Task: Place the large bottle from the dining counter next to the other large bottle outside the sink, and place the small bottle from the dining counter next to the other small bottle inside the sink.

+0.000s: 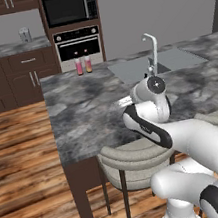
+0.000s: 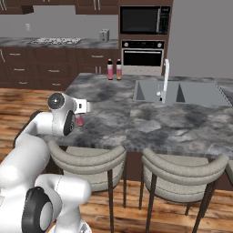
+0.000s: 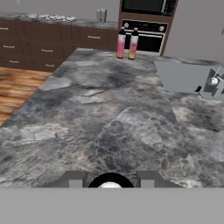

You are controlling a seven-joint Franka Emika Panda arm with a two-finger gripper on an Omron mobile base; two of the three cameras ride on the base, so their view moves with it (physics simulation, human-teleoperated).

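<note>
My gripper (image 3: 109, 182) hangs over the near left part of the dining counter (image 3: 109, 113), shut on the small bottle (image 2: 79, 120). That bottle shows as a pink body under the hand in the right base view, and as a dark round cap (image 3: 109, 179) between the fingertips in the hand view. Two large bottles (image 3: 121, 43) (image 3: 133, 43) stand side by side at the counter's far edge, just left of the sink (image 2: 200, 93). The same pair (image 1: 78, 65) (image 1: 88, 63) shows in the left base view. The other small bottle is hidden.
A tall silver faucet (image 2: 165, 77) rises at the sink's near rim. Two padded stools (image 2: 86, 159) (image 2: 182, 175) stand at the counter's near side. Beyond are the oven (image 2: 142, 57), the microwave (image 2: 143, 19) and the wall counter with drawers (image 1: 4, 50). Wood floor lies to the left.
</note>
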